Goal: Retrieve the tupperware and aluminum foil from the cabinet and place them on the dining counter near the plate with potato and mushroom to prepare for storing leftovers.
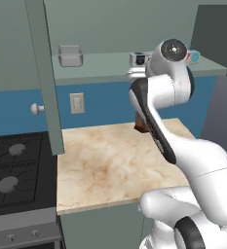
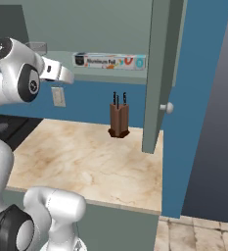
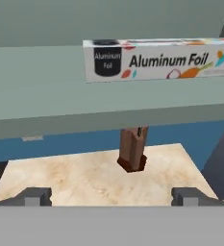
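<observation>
While both cabinet (image 1: 43, 73) doors stand swung open, the pale green shelf (image 1: 105, 65) inside carries the two items to be fetched. The tupperware (image 1: 70, 55), a grey translucent tub with nothing visible inside it, sits toward the shelf's left end. The aluminum foil (image 3: 161, 60) carton lies lengthwise along the shelf toward its right end, well apart from the tub, its printed label facing outward; in the left base view the robot's arm hides most of it.

Seen from the hand view, the fingers (image 3: 111, 197) are spread wide and hold nothing, their two dark tips (image 3: 34, 196) low in the frame, with the carton above them and the shelf's front edge between. The right base view shows the hand raised near the shelf's front edge, left of the carton.

Below the shelf, a brown knife block (image 2: 119, 120) with dark handles stands near the back edge of the marbled surface (image 1: 110, 165), against the blue wall and almost directly under the carton. A wall outlet (image 1: 77, 103) is set in that wall. A black stove (image 1: 15, 172) adjoins the surface's left edge. The left cabinet door, with its round white knob (image 1: 36, 109), hangs over the seam between stove and surface; the right door (image 2: 159, 73) stands over the surface's right edge.
</observation>
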